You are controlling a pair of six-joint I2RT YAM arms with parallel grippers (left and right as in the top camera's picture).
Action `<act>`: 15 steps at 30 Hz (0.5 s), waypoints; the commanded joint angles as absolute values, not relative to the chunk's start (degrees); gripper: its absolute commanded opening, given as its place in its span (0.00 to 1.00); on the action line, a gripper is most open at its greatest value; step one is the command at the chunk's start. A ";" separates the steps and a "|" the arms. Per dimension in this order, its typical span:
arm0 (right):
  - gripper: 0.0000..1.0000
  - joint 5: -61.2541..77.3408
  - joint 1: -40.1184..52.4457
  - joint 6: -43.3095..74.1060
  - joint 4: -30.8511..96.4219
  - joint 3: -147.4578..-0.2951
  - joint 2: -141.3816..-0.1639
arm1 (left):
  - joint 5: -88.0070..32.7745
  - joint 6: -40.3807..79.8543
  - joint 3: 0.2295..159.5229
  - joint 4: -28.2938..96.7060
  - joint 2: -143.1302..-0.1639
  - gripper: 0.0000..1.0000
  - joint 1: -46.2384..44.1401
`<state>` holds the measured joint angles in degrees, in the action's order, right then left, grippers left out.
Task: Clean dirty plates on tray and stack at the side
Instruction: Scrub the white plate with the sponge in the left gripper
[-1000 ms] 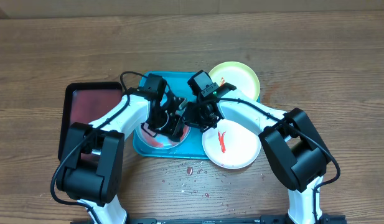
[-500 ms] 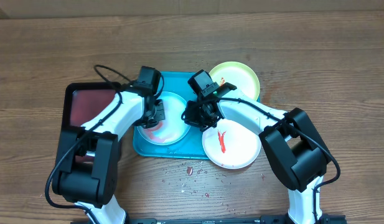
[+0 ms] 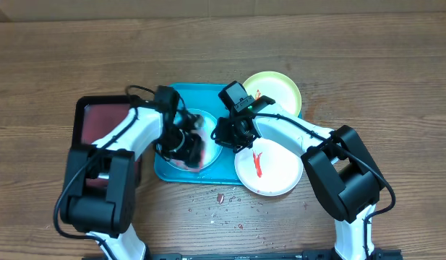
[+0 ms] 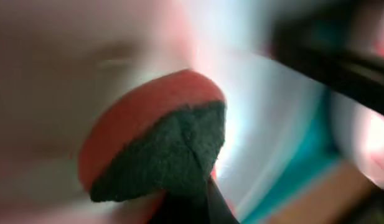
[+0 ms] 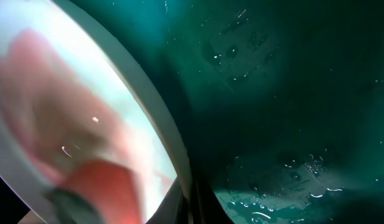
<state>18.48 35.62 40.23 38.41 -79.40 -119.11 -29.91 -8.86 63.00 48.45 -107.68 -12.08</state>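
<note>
The light-blue-rimmed plate (image 3: 210, 148) lies on the turquoise tray (image 3: 205, 95), smeared with red sauce. My left gripper (image 3: 186, 152) is shut on a red sponge with a dark green pad (image 4: 160, 143) and presses it on the plate's front part, just right of its middle. My right gripper (image 3: 224, 137) is shut on the plate's right rim (image 5: 160, 124), over the wet tray floor (image 5: 291, 93). The sponge also shows in the right wrist view (image 5: 98, 186). The white plate (image 3: 273, 173), with a red streak, overlaps the tray's right front corner. The yellow-green plate (image 3: 277, 90) sits at the tray's back right corner.
A smaller black tray with a reddish inside (image 3: 100, 123) lies left of the turquoise tray, under my left arm. Red sauce specks (image 3: 219, 198) dot the wooden table in front of the tray.
My left gripper has swept with the sponge from the plate's upper left edge down to its front part, just right of the middle. The right arm and the other two plates have not moved.
</note>
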 commanded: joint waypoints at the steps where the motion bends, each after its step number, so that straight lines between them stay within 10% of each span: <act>1: 0.04 18.11 35.92 40.38 38.02 -78.72 -119.61 | -41.32 -18.41 62.52 46.72 -108.77 0.04 -12.40; 15: 0.04 18.06 35.92 40.32 38.04 -78.72 -119.61 | 10.46 18.70 62.52 26.26 -108.77 0.04 -12.40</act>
